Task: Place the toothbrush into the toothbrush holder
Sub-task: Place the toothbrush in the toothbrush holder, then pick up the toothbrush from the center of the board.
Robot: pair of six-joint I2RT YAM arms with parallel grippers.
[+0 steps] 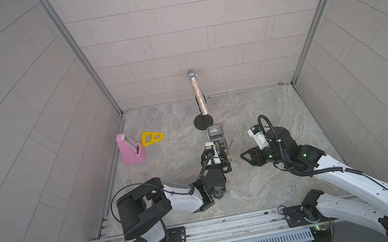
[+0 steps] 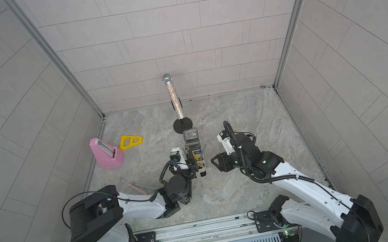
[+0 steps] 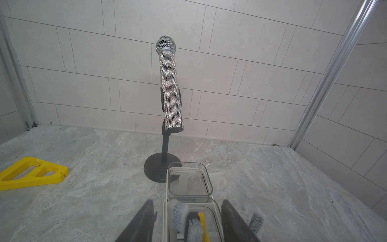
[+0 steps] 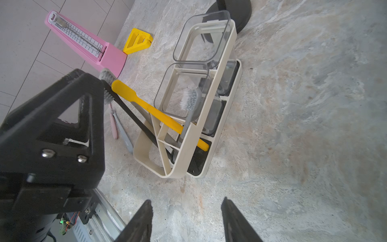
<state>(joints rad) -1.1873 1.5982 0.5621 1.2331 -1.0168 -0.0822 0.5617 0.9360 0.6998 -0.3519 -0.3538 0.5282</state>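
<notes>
Stone-look tabletop point(image 1: 252, 106) between tiled walls point(image 1: 199, 32), right gripper point(image 4: 186, 200) agape, left gripper point(image 3: 187, 202) agape, seemingly astride toothbrush holder point(image 4: 189, 134)

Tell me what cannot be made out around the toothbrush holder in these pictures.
- Left wrist view: toothbrush holder near end and standing brushes, cut off by bottom edge.
- In a top view: two loose toothbrushes, partly under the left arm.
- Right wrist view: microphone stand, cut by top edge.
- Pink block scale print: too small.

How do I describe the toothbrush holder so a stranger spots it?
Find the glittery microphone on its black stand near the back wall. Right in front of the stand's round base sits the toothbrush holder: the only cream, oblong caddy, with toothbrushes poking out.
</notes>
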